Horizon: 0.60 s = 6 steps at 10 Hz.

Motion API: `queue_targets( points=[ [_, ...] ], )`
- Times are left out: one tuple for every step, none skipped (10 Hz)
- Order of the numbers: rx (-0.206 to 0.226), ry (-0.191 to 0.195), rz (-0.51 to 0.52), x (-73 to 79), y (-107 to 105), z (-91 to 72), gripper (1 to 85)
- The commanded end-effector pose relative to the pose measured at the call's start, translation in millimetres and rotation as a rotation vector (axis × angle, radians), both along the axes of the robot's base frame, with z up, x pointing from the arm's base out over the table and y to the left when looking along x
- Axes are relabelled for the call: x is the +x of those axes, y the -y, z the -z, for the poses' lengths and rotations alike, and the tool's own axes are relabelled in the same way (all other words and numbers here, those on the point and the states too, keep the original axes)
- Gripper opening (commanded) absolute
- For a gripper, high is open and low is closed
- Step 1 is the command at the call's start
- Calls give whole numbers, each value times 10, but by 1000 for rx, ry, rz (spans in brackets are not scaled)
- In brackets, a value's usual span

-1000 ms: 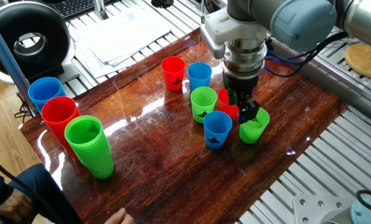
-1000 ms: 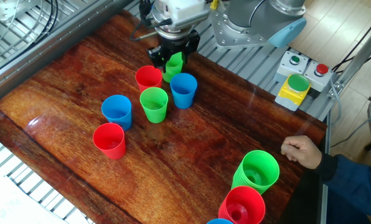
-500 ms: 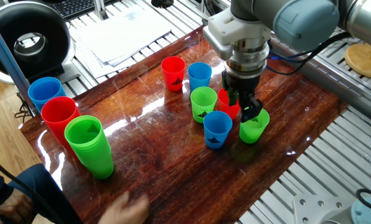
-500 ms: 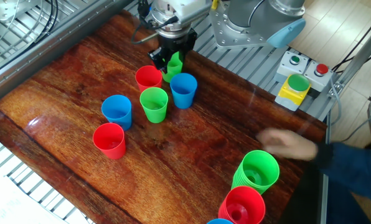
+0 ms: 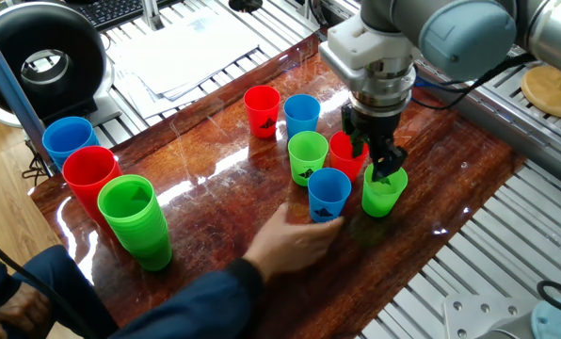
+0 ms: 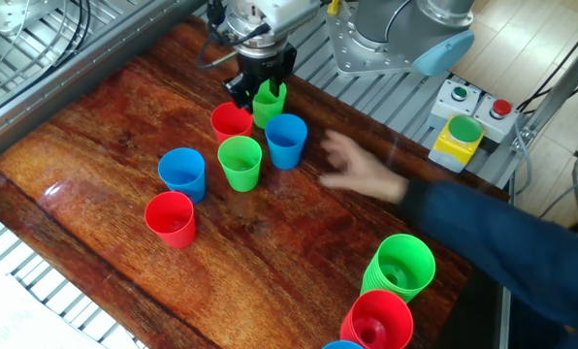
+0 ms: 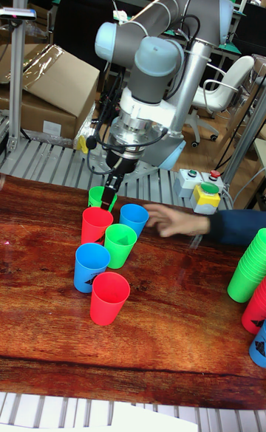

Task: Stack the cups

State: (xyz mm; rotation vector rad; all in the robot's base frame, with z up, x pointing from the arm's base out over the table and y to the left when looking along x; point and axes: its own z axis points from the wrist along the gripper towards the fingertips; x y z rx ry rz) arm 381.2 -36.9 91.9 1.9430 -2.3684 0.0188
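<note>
The pincer pinches the rim of a green cup, one finger inside and one outside. This cup stands on the wooden surface, touching a red cup. Close by stand another green cup and a blue cup. A second blue cup and a second red cup stand farther left. A person's hand (blue sleeve) reaches toward the blue cup.
</note>
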Motion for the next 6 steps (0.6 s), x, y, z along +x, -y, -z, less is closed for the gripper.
queue_targets(
  points=[
    [16,8,-15,-45,91,52,567],
    [13,11,-17,-43,106,56,567],
    [17,11,-17,-45,102,51,567],
    [18,11,-17,-45,105,46,567],
    [17,15,-19,-33,109,46,567],
    [20,26,-22,0,102,51,567]
  ],
)
